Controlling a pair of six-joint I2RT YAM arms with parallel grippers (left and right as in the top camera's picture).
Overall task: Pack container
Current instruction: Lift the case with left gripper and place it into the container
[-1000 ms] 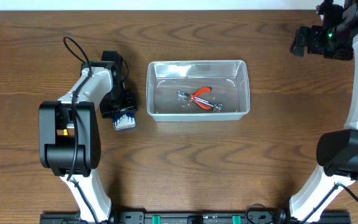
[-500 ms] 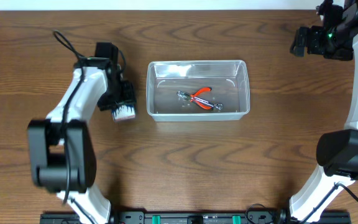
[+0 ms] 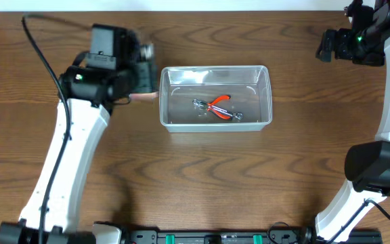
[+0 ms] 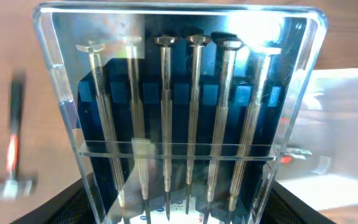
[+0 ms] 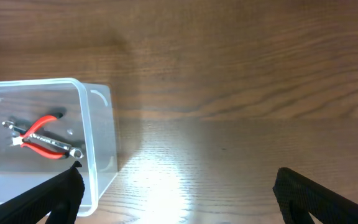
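Observation:
The container is a clear plastic bin in the middle of the table, with red-handled pliers lying inside. My left gripper hangs blurred just off the bin's left end, raised above the table. It is shut on a clear-fronted blue case of several small screwdrivers, which fills the left wrist view with the gripper clamping its lower end. My right gripper is far off at the back right, open and empty. In its wrist view the bin and pliers lie to the left.
A small blurred tool with a dark handle shows on the wood at the left of the left wrist view. The bin's corner sits behind the case on the right. Bare wooden tabletop surrounds the bin.
My left arm has lifted the screwdriver case off the table left of the bin and swung it up and back toward the bin's left end. The right arm has not moved.

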